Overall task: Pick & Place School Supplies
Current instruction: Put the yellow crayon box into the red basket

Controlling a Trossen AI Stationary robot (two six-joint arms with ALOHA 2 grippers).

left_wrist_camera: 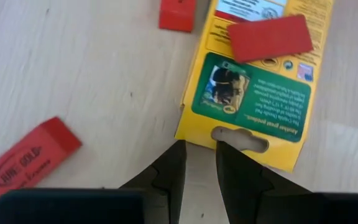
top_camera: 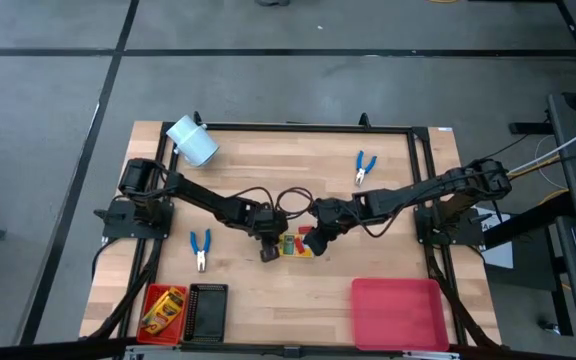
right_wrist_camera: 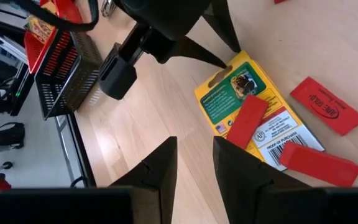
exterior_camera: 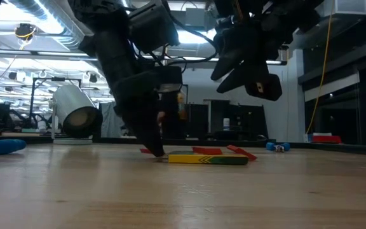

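A yellow-and-green crayon box (top_camera: 296, 246) (left_wrist_camera: 253, 93) (right_wrist_camera: 216, 99) lies flat at the table's middle. One red piece (left_wrist_camera: 269, 37) rests on it and others (left_wrist_camera: 27, 165) (right_wrist_camera: 328, 106) lie around it. My left gripper (top_camera: 268, 254) (exterior_camera: 157, 152) (left_wrist_camera: 199, 146) points down at the box's hang-tab end, narrowly open. My right gripper (top_camera: 315, 243) (right_wrist_camera: 194, 142) hovers above the box's other side, narrowly open and empty. A second crayon box (top_camera: 165, 305) lies in the small red tray. Blue-handled pliers (top_camera: 200, 250) (top_camera: 364, 167) lie on the wood. My left gripper comes from above with its fingertips (left_wrist_camera: 219, 146) down at the edge of the crayon box's hang-tab end (left_wrist_camera: 235, 134), low by the table. I cannot tell whether they touch the box. The box lies flat on the table.
A pale blue-white cylinder (top_camera: 192, 141) lies near the far left corner. The small red tray (top_camera: 148, 300) and a black tray (top_camera: 206, 308) sit at the near left edge. A large red tray (top_camera: 398, 312) is at the near right. Bare wood lies between the trays.
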